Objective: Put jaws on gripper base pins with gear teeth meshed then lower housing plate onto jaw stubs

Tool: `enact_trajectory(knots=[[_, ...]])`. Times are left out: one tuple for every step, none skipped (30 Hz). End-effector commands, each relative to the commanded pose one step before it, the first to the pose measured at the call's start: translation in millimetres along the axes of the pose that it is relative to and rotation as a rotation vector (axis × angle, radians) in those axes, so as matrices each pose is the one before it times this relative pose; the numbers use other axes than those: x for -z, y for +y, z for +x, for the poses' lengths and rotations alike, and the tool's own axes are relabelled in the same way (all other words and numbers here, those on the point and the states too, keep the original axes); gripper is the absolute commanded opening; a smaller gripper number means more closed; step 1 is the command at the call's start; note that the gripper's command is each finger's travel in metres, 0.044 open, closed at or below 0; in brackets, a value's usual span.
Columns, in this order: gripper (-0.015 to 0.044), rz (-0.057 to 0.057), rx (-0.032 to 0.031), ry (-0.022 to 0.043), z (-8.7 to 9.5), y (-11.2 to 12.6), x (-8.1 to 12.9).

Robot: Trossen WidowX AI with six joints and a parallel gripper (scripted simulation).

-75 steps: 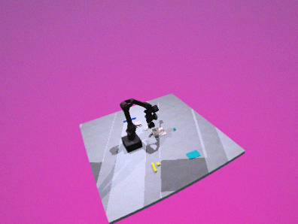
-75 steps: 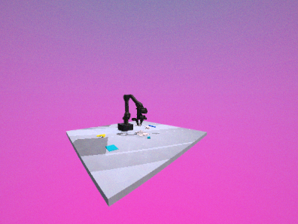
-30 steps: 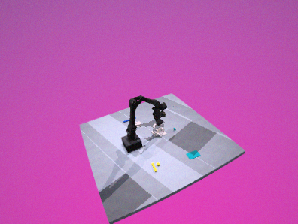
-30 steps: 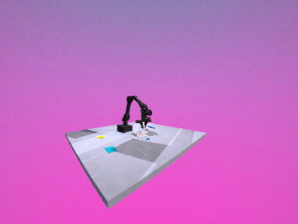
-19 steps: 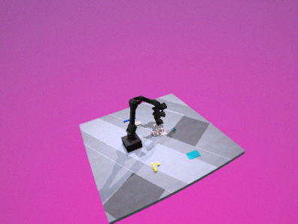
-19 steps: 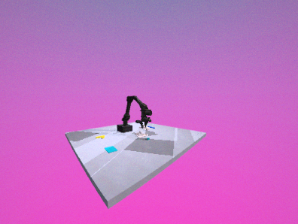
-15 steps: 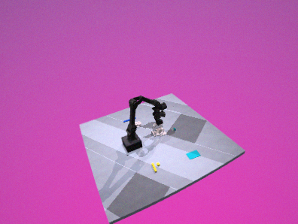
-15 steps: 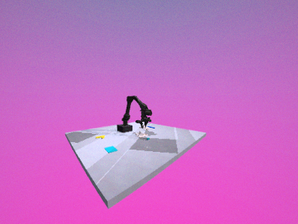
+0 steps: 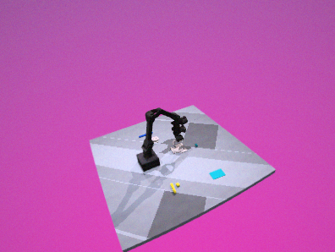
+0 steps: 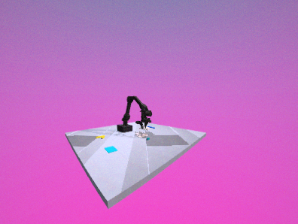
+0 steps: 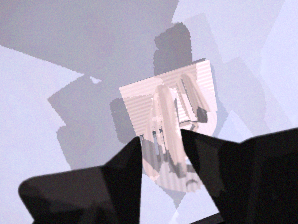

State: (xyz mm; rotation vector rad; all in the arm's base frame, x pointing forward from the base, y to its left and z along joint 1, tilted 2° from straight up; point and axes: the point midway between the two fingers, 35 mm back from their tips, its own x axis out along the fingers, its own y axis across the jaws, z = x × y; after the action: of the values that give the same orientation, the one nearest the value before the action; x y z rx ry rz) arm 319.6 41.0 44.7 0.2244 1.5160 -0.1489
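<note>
The pale gripper base [image 9: 179,150] [image 10: 141,135] [image 11: 134,102] lies on the table, its ribbed plate showing in the wrist view. One pale jaw [image 11: 192,92] shows on its right part; whether it sits on its pin is too small to tell. My gripper [image 9: 178,139] [image 10: 144,127] [image 11: 159,137] is shut on the other pale jaw [image 11: 170,122], pointing down over the base. The held jaw overlaps the base in the wrist view; contact, pins and gear teeth cannot be made out. A pale piece [image 9: 155,139], seemingly the housing plate, lies apart near the arm.
A blue bar [image 9: 143,135] [image 10: 151,127] lies at the back. A small teal piece [image 9: 196,145] [image 10: 147,139] is close to the base. A cyan plate [image 9: 217,173] [image 10: 110,149] lies farther off, as do a yellow bar [image 9: 172,189] and a small yellow piece [image 9: 178,184].
</note>
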Motion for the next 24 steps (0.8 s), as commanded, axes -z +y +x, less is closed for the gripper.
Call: enact_trajectory(knots=[[0.0134,-0.0024,0.00102,-0.00197,6.83,-0.07,-0.49],[0.0134,0.0000,0.00000,0.00001,1.66,0.01,-0.04],[0.0134,0.0000,0.00000,0.00001,1.66,0.01,-0.03],[0.0134,0.0000,0.00000,0.00001,1.66,0.01,-0.02],[0.0134,0.0000,0.00000,0.00001,1.66,0.00,-0.01],[0.0134,0.0000,0.00000,0.00001,1.65,0.00,0.00],[0.0134,0.0000,0.00000,0.00001,1.65,0.00,0.01],[0.0134,0.0000,0.00000,0.00001,1.65,-0.01,0.02],[0.0134,0.0000,0.00000,0.00001,1.65,-0.01,0.03],[0.0134,0.0000,0.00000,0.00001,1.64,-0.01,0.04],[0.0134,0.0000,0.00000,0.00002,1.64,-0.02,0.05],[0.0134,0.0000,0.00000,0.00002,1.64,-0.02,0.05],[0.0134,0.0000,0.00000,0.00002,1.64,-0.02,0.06],[0.0134,0.0000,0.00000,0.00002,1.64,-0.03,0.07],[0.0134,0.0000,0.00000,0.00002,1.63,-0.03,0.08],[0.0134,0.0000,0.00000,0.00002,1.63,-0.03,0.09],[0.0134,0.0000,0.00000,0.00002,1.63,-0.04,0.10],[0.0134,0.0000,0.00000,0.00002,1.63,-0.04,0.11],[0.0134,0.0000,0.00000,0.00002,1.62,-0.04,0.12],[0.0134,0.0000,0.00000,0.00002,1.62,-0.04,0.13],[0.0134,0.0000,0.00000,0.00003,1.62,-0.05,0.14],[0.0134,0.0000,0.00000,0.00002,1.31,-0.04,0.12],[0.0134,0.0000,0.00000,0.00001,0.78,-0.03,0.07],[0.0134,0.0000,0.00000,0.00000,0.26,-0.01,0.02]])
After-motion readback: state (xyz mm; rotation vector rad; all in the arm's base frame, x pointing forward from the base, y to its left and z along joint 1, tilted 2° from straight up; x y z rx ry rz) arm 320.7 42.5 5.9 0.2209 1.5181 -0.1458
